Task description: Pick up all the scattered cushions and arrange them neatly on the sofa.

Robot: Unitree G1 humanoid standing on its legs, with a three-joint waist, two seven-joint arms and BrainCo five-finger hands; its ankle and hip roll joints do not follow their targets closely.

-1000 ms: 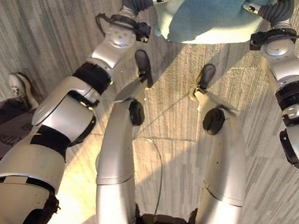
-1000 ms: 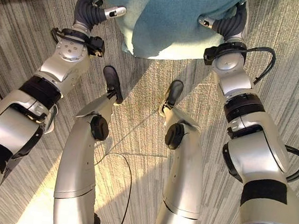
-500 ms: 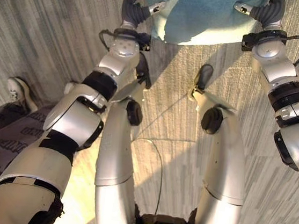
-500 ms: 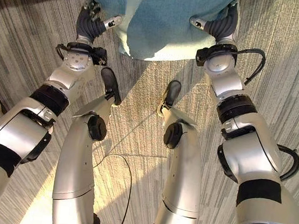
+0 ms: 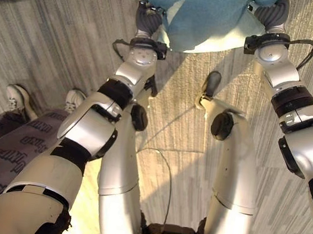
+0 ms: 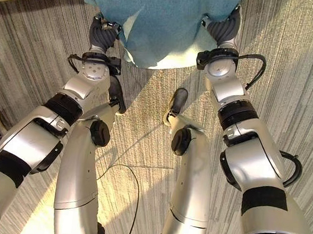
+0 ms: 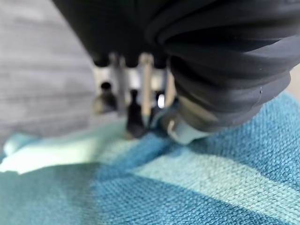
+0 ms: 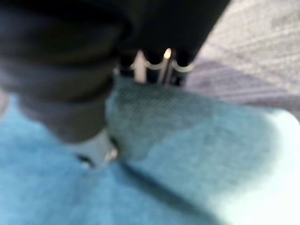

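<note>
While both arms reach fwd, the teal cushion (image 6: pixel 167 22) hangs between them above the grey carpet (image 6: pixel 299 60). Left hand (image 6: pixel 103 32) clamps its left edge, thumb on top w/ fingers (image 7: pixel 133 119) curled under. Right hand (image 6: pixel 223 28) is closing on the right edge, thumb over the fabric. A person's legs and shoe (image 5: pixel 17 98) stand at the robot's left.

Matt teal knitted cloth on the cushion (image 6: pixel 167 22), over grey ribbed carpet (image 6: pixel 298 65)
</note>
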